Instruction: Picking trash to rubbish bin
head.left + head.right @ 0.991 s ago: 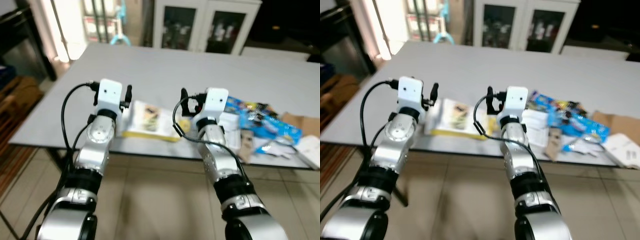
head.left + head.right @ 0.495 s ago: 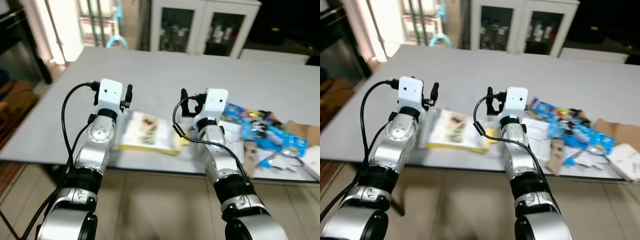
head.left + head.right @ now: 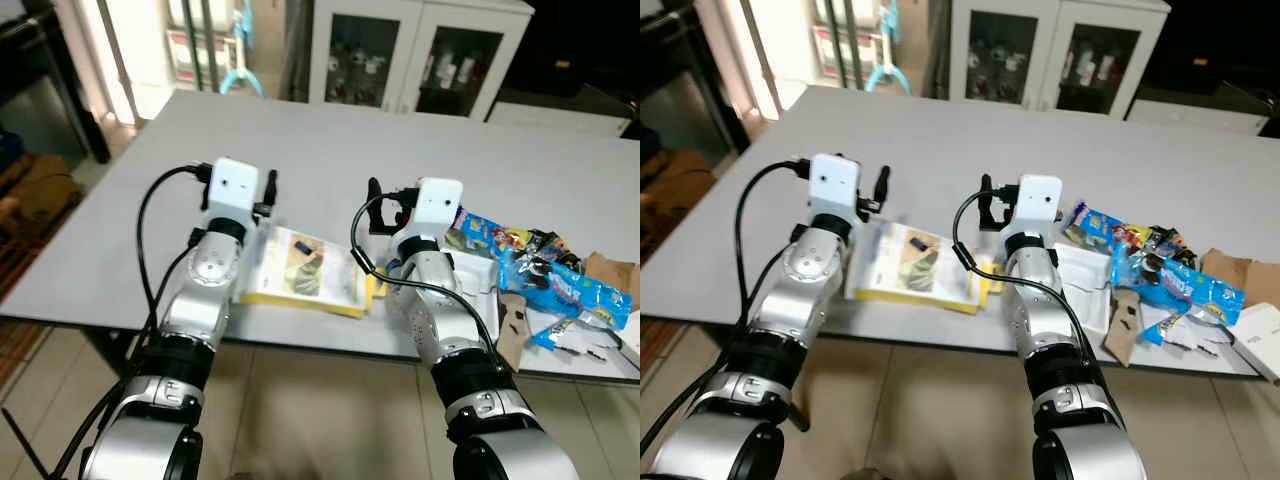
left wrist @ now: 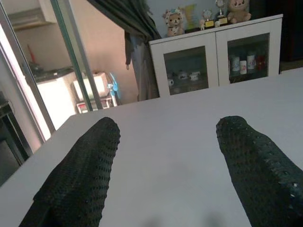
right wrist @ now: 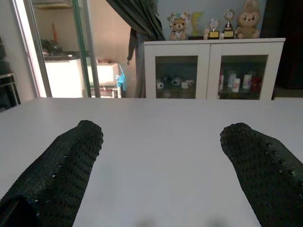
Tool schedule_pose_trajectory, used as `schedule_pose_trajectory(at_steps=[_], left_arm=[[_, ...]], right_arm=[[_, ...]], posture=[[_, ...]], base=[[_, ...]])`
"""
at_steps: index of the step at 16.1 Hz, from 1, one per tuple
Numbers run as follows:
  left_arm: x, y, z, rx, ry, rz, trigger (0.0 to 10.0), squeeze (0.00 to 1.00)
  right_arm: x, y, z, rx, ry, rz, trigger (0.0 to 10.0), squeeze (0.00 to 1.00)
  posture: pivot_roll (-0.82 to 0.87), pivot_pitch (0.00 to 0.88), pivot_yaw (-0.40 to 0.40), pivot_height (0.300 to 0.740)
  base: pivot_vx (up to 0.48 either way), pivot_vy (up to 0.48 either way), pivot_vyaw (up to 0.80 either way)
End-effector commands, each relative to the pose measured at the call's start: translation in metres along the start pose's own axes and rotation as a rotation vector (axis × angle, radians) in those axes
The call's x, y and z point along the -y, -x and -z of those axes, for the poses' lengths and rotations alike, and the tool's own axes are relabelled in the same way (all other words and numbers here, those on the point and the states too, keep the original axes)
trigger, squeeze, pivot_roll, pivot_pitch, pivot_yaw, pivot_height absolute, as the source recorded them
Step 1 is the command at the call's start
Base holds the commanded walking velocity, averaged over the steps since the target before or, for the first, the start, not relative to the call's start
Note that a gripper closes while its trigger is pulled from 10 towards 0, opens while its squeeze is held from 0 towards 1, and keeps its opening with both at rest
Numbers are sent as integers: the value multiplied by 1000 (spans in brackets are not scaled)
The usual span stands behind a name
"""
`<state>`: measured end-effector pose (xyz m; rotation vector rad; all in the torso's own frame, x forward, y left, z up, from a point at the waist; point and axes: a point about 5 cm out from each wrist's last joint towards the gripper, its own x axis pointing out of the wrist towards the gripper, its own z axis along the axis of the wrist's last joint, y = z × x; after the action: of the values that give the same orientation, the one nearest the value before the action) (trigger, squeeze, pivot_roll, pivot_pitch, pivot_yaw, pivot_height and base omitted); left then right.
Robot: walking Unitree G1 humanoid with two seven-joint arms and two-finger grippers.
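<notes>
A wide grey bench (image 3: 330, 150) stands on a tiled floor (image 3: 300, 400) in a room with a white glass-door cabinet (image 3: 420, 55) behind it. Both silver arms are raised over the near edge of the bench. The left pincer (image 4: 165, 165) hovers above the bench top with its two black fingers (image 4: 80, 175) spread wide and nothing between them; the right pincer (image 5: 161, 170) is likewise spread wide and holds nothing. At the near edge, between the two arms, lies a flat yellow-edged white printed packet (image 3: 305, 270) with a dark item in the picture on its front that cannot be made out. Just right of it, partly behind the right arm, sits a white tray-like container (image 3: 1087, 285); what it holds cannot be told. Farther toward the bench's right end, near its front edge, is a heap of trash: blue snack wrappers (image 3: 545, 275), a brown cardboard piece (image 3: 512, 330) at the edge, brown paper (image 3: 1230, 268) and a white sheet (image 3: 1262, 335) at the far right. The far half of the bench is plain grey surface. The cabinet's shelves hold small jars and figures, too small to tell apart, and soft toys (image 5: 179, 21) and trophies (image 5: 222, 23) stand on its top.
</notes>
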<state>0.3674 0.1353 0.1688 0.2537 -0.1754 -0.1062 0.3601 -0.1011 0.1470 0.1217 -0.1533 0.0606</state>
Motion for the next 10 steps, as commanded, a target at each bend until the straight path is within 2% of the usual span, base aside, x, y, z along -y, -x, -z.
schedule_pose_trajectory(at_steps=[1,3,5,7,8,9,10], left_arm=[[1,-1,-5,17,-8,12,10000,0],[-10,-2,-6,14,-22,-15,10000,0],[-21,-4,-8,4,23,-49,10000,0],[-42,-2,-14,2,232,-72,10000,0],[-56,2,-15,1,234,-97,10000,0],[-65,5,-13,-7,223,-129,10000,804],[-86,13,-3,-44,243,-184,10000,1000]], right_arm=[[5,-1,-2,7,3,13,10000,0],[5,-1,-1,5,2,12,10000,0],[5,0,-1,2,3,11,10000,0],[5,0,0,1,2,12,10000,0],[6,0,0,-1,2,13,10000,0],[6,1,0,-3,3,12,10000,0],[5,1,2,-9,1,9,10000,0]], posture=[[44,15,-58,740],[45,16,-57,740],[44,17,-55,740],[43,18,-53,740],[47,20,-56,740],[50,21,-57,740],[56,26,-61,740]], base=[[0,0,0],[0,0,0],[0,0,0],[0,0,0],[0,0,0],[0,0,0],[0,0,0]])
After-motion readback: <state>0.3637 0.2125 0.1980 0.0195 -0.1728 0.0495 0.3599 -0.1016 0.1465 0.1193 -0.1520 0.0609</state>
